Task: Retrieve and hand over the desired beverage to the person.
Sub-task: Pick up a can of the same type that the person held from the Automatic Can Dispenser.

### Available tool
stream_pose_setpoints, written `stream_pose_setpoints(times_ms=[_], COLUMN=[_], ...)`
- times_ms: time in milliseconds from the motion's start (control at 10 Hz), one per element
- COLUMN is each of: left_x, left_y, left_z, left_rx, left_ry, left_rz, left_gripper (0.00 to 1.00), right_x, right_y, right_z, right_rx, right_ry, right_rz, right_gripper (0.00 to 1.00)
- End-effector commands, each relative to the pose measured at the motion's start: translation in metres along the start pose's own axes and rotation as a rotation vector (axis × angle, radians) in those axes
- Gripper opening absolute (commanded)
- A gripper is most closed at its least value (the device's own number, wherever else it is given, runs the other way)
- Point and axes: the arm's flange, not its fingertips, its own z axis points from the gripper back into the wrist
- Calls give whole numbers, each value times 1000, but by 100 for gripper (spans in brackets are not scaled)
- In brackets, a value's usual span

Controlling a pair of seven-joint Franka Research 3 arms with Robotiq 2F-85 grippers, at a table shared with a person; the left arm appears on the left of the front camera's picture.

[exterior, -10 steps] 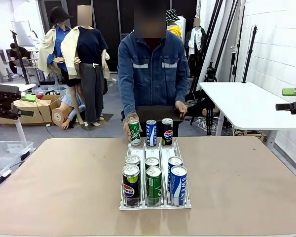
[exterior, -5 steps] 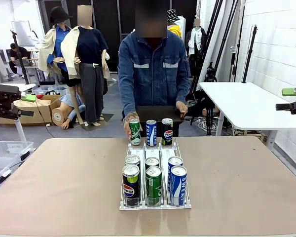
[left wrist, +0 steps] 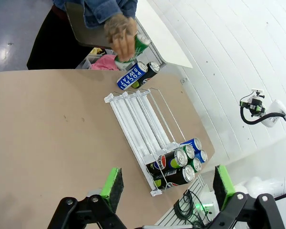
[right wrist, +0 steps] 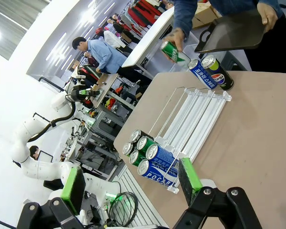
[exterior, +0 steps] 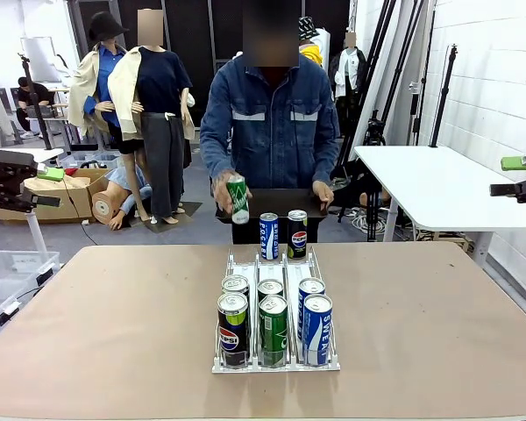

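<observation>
- Slim green drink can (exterior: 238,199) gone from the left lane at the far end of the clear three-lane plastic rack (exterior: 277,267), where it stood a second ago. Now lifted and tilted in one hand (exterior: 225,186) of the person (exterior: 272,123) in the dark blue denim jacket, above the table's far edge.
- Flat dark tray (exterior: 285,200) held level in the person's other hand, just beside the raised can.
- Unmoved at the rack's far end: blue-and-white can (exterior: 269,236) in the middle lane, black cola can (exterior: 297,233) in the right lane, close side by side.
- Unmoved at the near end: six cans in two rows, with a dark cola can (exterior: 232,329), a green front-row can (exterior: 273,329) and a blue front-row can (exterior: 316,329) nearest the robot.
- Left gripper (left wrist: 168,186): green pads spread wide, nothing between them, high over the brown table (exterior: 114,316), well apart from every can.
- Right gripper (right wrist: 130,183): likewise spread wide and empty, well apart from the rack.
- Judgement: the lift probably marks green as the wanted drink, though clearing it onto the tray cannot be ruled out. On the first reading, the task's can is the green front-row one in the middle lane. Retrieval and handover not yet begun.
</observation>
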Motion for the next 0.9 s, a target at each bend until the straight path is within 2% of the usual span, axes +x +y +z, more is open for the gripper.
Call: stream_pose_setpoints(times_ms=[0, 800], left_x=[0, 0], left_y=[-1, -1], left_z=[1, 1], left_rx=[3, 3], left_ry=[-15, -15], left_rz=[-5, -5], left_gripper=[100, 100], right_x=[0, 0], right_y=[0, 0], right_z=[0, 0], right_rx=[14, 14], right_ry=[-3, -3], right_rz=[1, 1], right_gripper=[100, 100])
